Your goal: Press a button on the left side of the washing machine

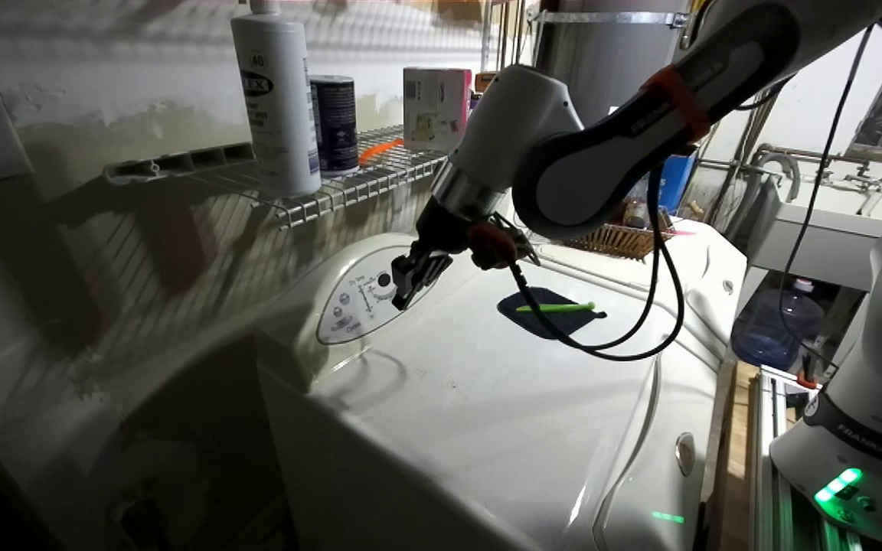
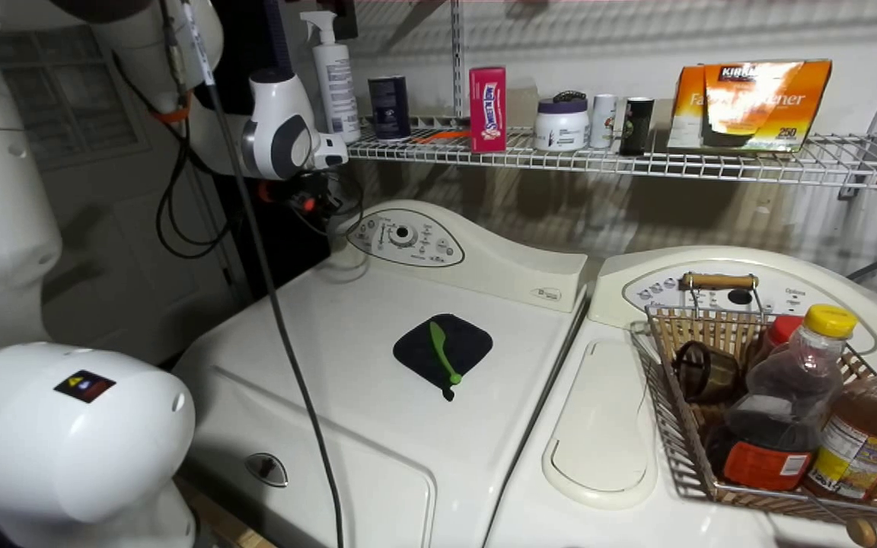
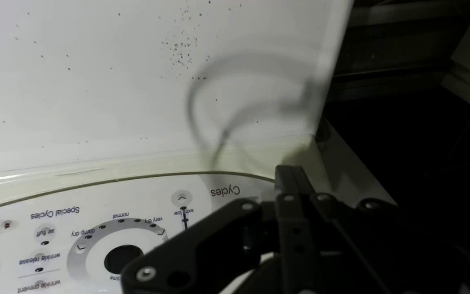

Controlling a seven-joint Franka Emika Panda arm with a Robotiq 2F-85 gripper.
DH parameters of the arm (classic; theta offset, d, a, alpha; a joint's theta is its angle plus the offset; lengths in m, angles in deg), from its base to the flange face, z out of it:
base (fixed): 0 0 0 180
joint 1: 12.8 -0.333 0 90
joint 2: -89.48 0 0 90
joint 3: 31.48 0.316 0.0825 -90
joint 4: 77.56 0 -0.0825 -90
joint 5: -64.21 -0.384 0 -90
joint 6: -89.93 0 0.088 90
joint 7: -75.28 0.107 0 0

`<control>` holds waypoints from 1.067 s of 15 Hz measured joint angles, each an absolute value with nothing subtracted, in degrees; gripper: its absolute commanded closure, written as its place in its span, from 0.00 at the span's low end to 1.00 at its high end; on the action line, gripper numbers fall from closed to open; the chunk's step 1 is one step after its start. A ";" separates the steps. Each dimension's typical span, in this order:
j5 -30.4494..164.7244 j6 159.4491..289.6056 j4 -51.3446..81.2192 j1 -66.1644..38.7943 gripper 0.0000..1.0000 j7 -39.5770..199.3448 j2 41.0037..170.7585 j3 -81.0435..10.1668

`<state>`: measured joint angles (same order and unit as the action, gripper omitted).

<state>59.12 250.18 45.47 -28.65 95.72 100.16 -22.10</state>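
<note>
- Job's on the big glossy white washing machine (image 2: 355, 342), sitting just beside a second glossy white machine (image 2: 598, 426). The "damp dry" print (image 3: 83, 232) kinda says dryer, but it's clearly the one getting attention.
- Still under way, by the look of it: the reach. The black two-fingered gripper (image 3: 294, 177) hangs by the left end of the oval grey-outlined control panel (image 2: 417, 253), and in the wrist view its tips cover part of that end, beyond the dark "Cycles" label (image 3: 225, 190).
- Pincer: fingers (image 3: 283, 179) pinched together, no gap worth mentioning, nothing held. Decent shape for poking, probably.
- Left to do, most likely: the actual press. In an exterior view the small round grey buttons (image 1: 344, 299) at the panel's left end sit clear of the tips. Contact with the panel can't be told for sure from these angles, though it looks like hovering.
- Any indicator light (image 3: 45, 243) lit? Can't tell. Also no saying which button is wanted; the task just says left side.
- A black cloth-like pad (image 2: 469, 346) with a slim green plastic-looking tool (image 2: 439, 346) on it lies on the machine's top, well apart from the gripper, so it shouldn't get in the way.
</note>
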 measured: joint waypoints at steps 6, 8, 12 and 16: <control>67.95 254.24 37.65 -33.19 1.00 107.75 108.95 -28.14; 70.16 255.93 35.90 -35.53 1.00 111.13 111.24 -31.02; 72.58 258.93 32.49 -40.63 1.00 116.57 115.41 -36.92; 73.03 259.55 29.85 -45.43 1.00 119.44 118.34 -42.69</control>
<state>73.03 259.55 29.85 -45.43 119.44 118.34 -42.69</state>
